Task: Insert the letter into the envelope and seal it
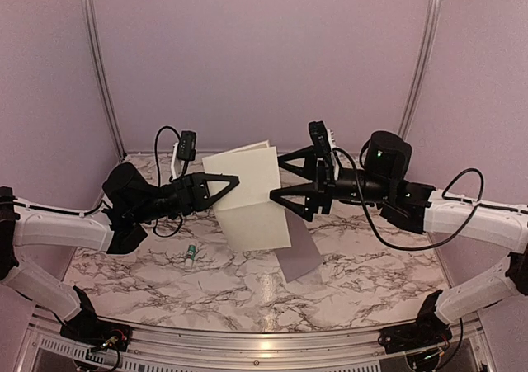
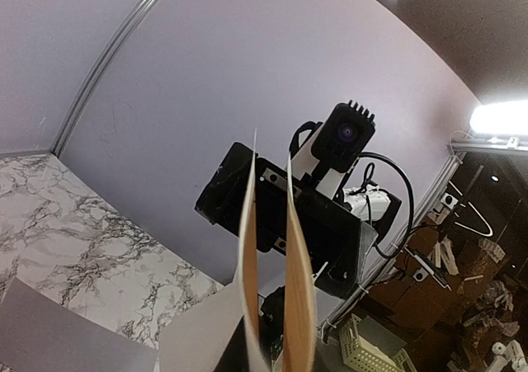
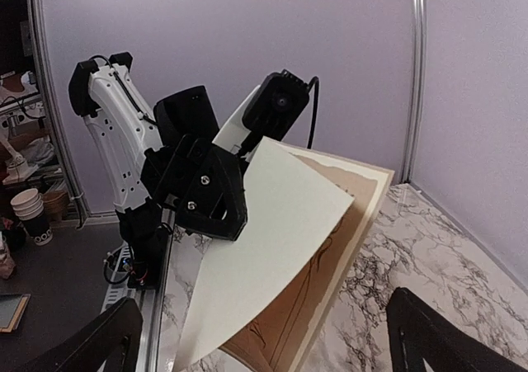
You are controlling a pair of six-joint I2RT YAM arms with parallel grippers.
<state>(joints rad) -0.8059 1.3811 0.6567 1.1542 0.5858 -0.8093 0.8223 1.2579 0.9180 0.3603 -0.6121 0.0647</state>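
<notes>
Top external view: two black-and-white arms meet in mid-air over a marble table [image 1: 371, 265]. The left gripper [image 1: 223, 189] is clamped on the left edge of the letter [image 1: 247, 199], a cream folded sheet held upright and clear of the table. The right gripper [image 1: 279, 178] has its fingers spread wide at the letter's right edge; whether they touch the paper cannot be told. This view shows the envelope [image 1: 301, 258], a flat grey sheet lying on the table below and to the right of the letter and partly hidden behind it. A small green-and-white tube [image 1: 190, 256] lies well to its left.

The left wrist view catches the letter edge-on: two thin panels [image 2: 250, 256] rise from its own fingers with a narrow gap between them, and the right arm stands behind.

The right wrist view shows the letter's broad face instead. A cream panel [image 3: 272, 240] lies over a tan one, and the left gripper's black fingers [image 3: 202, 195] pinch the far edge. Its own fingers [image 3: 91, 339] stand far apart at the bottom corners.
</notes>
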